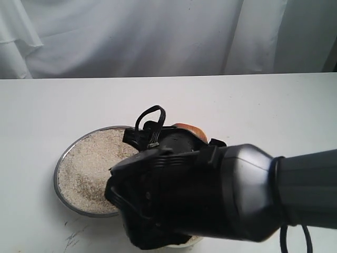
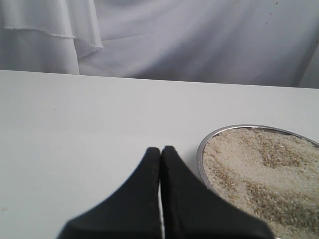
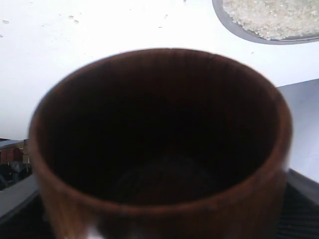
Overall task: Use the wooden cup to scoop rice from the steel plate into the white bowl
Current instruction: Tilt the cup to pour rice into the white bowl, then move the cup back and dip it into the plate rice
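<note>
Nearest, the right arm [image 1: 237,195] blocks the lower right of the exterior view. The right claw [image 1: 176,136] is clamped round the wooden cup [image 3: 159,149], held up just beside the steel plate [image 1: 59,179], not over it. Only the right wrist view shows the cup's inside: dark, no grains seen. Rice [image 1: 92,163] is heaped in the plate, plenty left. The left claw [image 2: 160,152], seen only in the left wrist view, is pinched closed, empty, well above the bench [image 2: 75,129] beside the plate's rim. White bowl hidden, fill unknown; I'd judge scooping far from finished.
</note>
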Motion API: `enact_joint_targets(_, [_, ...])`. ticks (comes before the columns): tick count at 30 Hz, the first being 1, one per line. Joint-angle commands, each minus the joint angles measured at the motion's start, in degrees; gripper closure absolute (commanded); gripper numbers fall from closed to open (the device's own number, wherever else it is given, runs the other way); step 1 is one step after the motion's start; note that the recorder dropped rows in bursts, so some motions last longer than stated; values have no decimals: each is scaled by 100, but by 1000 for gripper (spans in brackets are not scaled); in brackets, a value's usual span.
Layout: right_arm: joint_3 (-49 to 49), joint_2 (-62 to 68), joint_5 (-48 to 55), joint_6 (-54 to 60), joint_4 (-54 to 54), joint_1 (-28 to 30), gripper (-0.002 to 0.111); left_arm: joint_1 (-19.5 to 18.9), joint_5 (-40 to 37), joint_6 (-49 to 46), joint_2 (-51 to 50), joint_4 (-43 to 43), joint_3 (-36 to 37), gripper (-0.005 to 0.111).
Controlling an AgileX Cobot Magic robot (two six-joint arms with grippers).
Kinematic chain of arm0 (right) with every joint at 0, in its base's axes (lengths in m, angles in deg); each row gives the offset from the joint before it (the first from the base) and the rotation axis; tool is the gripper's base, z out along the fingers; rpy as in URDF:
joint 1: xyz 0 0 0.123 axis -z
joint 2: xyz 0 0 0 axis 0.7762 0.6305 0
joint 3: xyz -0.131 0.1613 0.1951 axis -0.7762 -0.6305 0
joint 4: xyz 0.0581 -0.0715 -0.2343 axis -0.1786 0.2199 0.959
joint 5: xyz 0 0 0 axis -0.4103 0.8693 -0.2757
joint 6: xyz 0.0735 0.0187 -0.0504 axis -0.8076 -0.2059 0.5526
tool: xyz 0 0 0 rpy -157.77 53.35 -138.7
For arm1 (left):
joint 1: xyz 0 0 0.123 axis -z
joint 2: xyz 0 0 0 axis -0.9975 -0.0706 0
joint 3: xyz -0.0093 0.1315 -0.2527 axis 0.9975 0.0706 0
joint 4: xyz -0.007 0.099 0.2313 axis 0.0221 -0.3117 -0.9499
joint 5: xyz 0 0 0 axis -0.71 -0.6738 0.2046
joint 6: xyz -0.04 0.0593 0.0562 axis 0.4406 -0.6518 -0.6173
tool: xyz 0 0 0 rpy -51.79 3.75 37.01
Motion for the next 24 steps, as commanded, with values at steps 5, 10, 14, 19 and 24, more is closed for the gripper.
enact_joint_targets(5, [-20, -70, 382, -21, 411, -249, 108, 9, 36, 18, 29, 4, 26, 107])
enact_joint_targets(10, [-20, -70, 425, -21, 478, -309, 108, 9, 36, 18, 29, 4, 26, 107])
enact_joint_targets(14, [-20, -70, 159, -113, 387, -245, 108, 9, 36, 18, 29, 4, 26, 107])
enact_joint_targets(19, [3, -70, -814, -704, -228, 310, 108, 9, 36, 18, 29, 4, 26, 107])
enact_joint_targets(24, [308, -70, -2657, -533, -1766, 1488, 108, 9, 36, 18, 29, 4, 26, 107])
